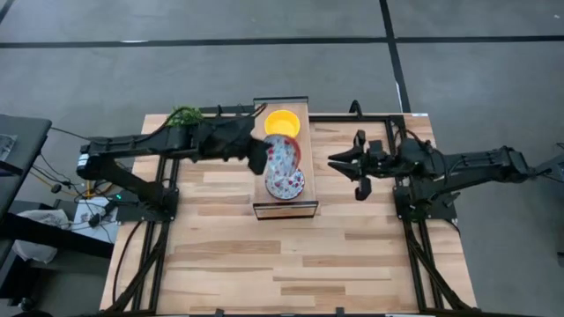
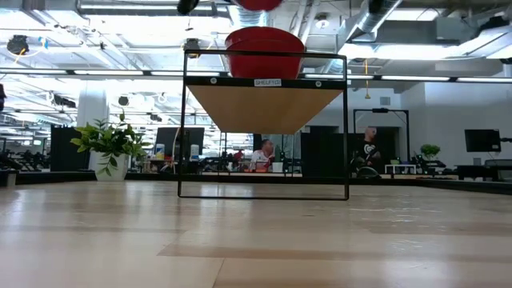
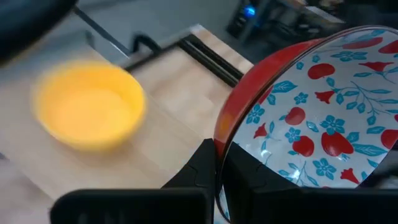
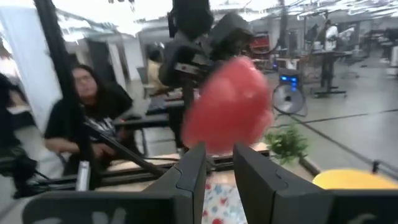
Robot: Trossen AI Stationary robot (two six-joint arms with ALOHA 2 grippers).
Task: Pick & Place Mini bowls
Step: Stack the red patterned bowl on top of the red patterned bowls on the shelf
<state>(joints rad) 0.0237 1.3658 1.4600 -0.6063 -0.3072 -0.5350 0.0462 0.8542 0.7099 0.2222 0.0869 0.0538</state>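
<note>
My left gripper point(image 3: 217, 171) pinches rim of floral bowl point(image 1: 280, 154), tilted, above shelf point(image 1: 261, 210) at frame centre. Second floral bowl point(image 1: 289, 184) directly below, yellow bowl point(image 1: 282, 121) just above. Right gripper point(image 1: 352, 165) is in motion right of shelf, jaws part-open, empty.

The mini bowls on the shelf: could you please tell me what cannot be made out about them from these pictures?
- Low view: the held floral bowl is cut off by the top edge.
- High view: that bowl overlaps the floral bowl on the shelf; its stack count is unclear.
- Left wrist view: the yellow bowl is blurred.
</note>
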